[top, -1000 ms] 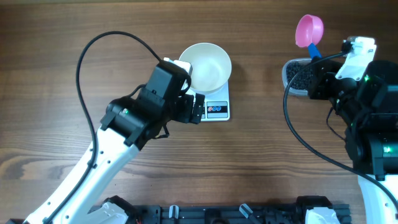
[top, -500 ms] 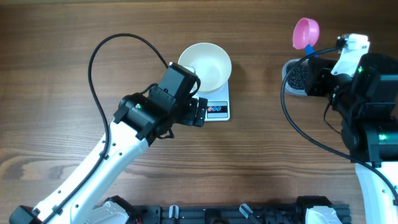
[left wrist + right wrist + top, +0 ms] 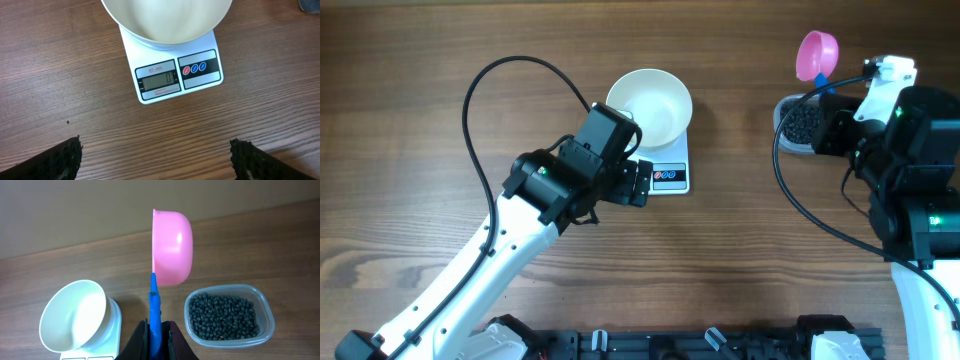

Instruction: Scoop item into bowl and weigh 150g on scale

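Note:
The white bowl [image 3: 650, 105] stands on the small white scale [image 3: 670, 178], and it looks empty. In the left wrist view the bowl [image 3: 165, 20] fills the top, with the scale [image 3: 177, 75] reading 0 below it. My left gripper [image 3: 156, 161] hangs open over bare wood just in front of the scale, holding nothing. My right gripper [image 3: 156, 336] is shut on the blue handle of a pink scoop [image 3: 172, 247], whose cup is lifted and turned on its side. The item, black beads [image 3: 225, 315], lies in a clear tub right of the scoop.
The clear tub [image 3: 792, 122] sits at the table's right, partly under my right arm, with the pink scoop [image 3: 817, 53] above it. A black cable loops over the left arm. Dark fixtures line the table's front edge.
The left arm has shifted slightly right and reared up, its gripper still open by the scale. The right arm has barely moved, the scoop staying raised.

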You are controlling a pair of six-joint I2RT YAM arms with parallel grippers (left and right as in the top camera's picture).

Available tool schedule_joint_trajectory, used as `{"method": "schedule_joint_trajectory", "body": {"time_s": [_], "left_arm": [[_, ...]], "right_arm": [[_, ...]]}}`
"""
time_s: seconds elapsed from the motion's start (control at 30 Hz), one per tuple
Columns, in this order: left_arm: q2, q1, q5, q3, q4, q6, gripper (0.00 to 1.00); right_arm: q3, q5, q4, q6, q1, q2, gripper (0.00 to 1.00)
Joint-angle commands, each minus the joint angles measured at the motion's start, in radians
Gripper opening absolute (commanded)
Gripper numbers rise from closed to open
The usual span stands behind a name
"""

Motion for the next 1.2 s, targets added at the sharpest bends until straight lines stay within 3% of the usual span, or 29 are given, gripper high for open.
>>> {"method": "schedule_joint_trajectory", "body": {"time_s": [0.0, 0.57, 0.73, 0.93, 1.17], "left_arm": [[0.002, -0.004, 0.0, 0.017, -0.001, -0.009, 1.0], [0.002, -0.005, 0.002, 0.017, -0.001, -0.01, 1.0], [0.002, -0.005, 0.002, 0.017, -0.001, -0.01, 1.0], [0.002, -0.005, 0.002, 0.017, -0.001, -0.01, 1.0], [0.002, -0.005, 0.002, 0.017, -0.001, -0.01, 1.0]], "right_arm": [[0.015, 0.021, -0.014, -0.01, -0.002, 0.0, 0.04], [0.015, 0.03, -0.073, -0.091, -0.002, 0.0, 0.04], [0.015, 0.206, -0.087, -0.094, -0.005, 0.035, 0.04], [0.015, 0.03, -0.099, -0.151, -0.128, 0.164, 0.04], [0.015, -0.124, -0.129, -0.231, -0.293, 0.198, 0.04]]}}
